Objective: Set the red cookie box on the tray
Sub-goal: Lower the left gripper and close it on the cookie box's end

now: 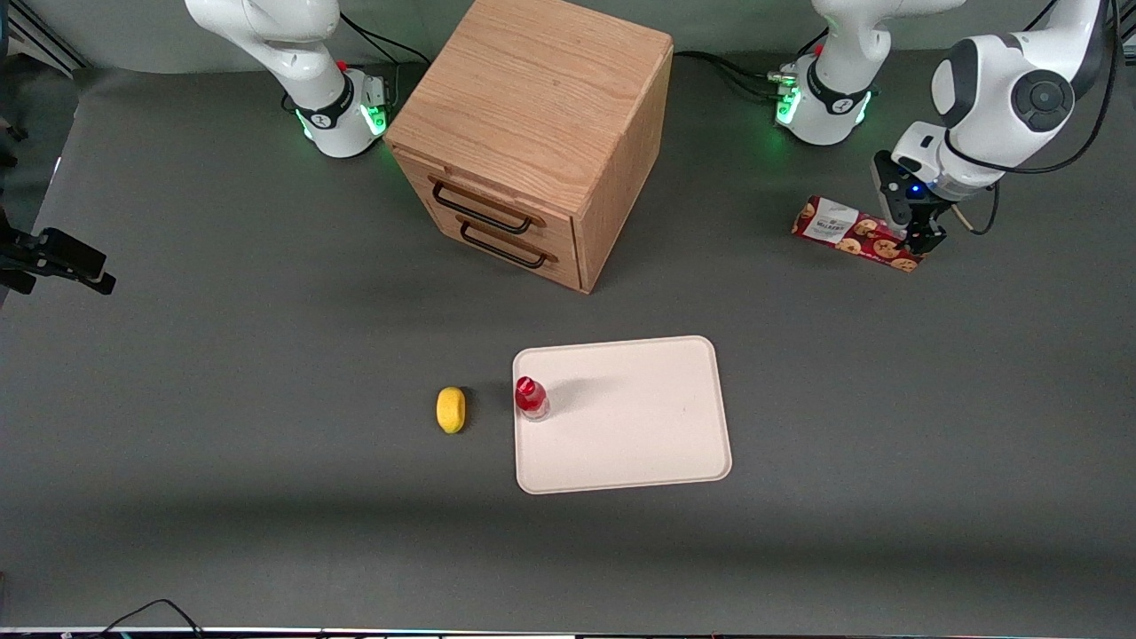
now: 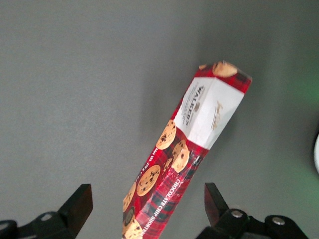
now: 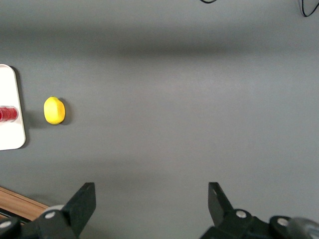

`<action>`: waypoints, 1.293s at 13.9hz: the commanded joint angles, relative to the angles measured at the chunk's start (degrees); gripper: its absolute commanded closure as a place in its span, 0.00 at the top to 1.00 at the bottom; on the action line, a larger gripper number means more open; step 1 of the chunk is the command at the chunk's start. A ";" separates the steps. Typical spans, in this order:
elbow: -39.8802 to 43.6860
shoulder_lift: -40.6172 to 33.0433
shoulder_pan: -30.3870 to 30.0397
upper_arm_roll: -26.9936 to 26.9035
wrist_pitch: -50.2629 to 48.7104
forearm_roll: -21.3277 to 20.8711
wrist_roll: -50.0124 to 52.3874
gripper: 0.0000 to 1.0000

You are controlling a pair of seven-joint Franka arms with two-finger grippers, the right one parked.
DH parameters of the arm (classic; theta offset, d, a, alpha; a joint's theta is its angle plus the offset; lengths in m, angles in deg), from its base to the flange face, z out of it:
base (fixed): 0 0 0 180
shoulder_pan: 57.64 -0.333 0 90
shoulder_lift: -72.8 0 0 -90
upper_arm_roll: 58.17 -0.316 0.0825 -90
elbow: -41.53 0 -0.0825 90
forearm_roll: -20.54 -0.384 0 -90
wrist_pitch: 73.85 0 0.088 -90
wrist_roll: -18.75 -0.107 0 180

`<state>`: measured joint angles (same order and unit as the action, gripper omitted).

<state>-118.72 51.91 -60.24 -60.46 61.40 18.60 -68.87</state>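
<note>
Long slim dark-red cookie box (image 1: 855, 233) printed with brown cookies lies flat on the grey table mat (image 1: 266, 355), toward the working arm's end, well apart from the flat beige-cream rectangular tray (image 1: 639, 444) and farther from the front camera than it. White label patch sits at the box end pointing toward the wooden cabinet.

Left arm's gripper (image 1: 923, 241) is well above the other end of the box, the end away from the label. In the left wrist view the gripper (image 2: 144, 204) is spread wide, one black finger (image 2: 77, 204) on each side of the box (image 2: 189, 149), both clear of the cardboard with gaps showing. Nothing gripped.

Small red-capped bottle (image 1: 531, 397) stands upright on the tray, just inside the rim on the parked arm's side. Yellow lemon-shaped object (image 1: 451, 409) lies on the mat just beside that tray edge, not touching. Light oak two-drawer cabinet (image 1: 532, 133) with dark handles stands farther from the front camera than the tray, between the two arm bases.
</note>
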 commanded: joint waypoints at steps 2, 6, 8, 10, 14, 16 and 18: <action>-5.07 -1.18 -1.18 -0.78 6.50 -0.61 -9.74 1.00; -7.18 1.28 -1.09 -0.78 10.19 -0.61 -13.62 1.00; -7.80 4.43 -1.18 -0.96 13.00 -0.61 -16.08 1.00; -7.98 6.37 -1.09 -1.66 13.89 -0.61 -16.18 1.00; -8.07 7.88 -0.92 -1.66 13.28 -0.34 -16.00 1.00; -8.24 8.49 -1.00 -1.66 13.02 0.01 -16.00 1.00; -8.42 9.89 -1.09 -1.75 13.45 0.01 -16.09 1.00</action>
<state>-122.90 63.09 -61.12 -61.75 72.19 18.59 -83.78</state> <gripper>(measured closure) 0.000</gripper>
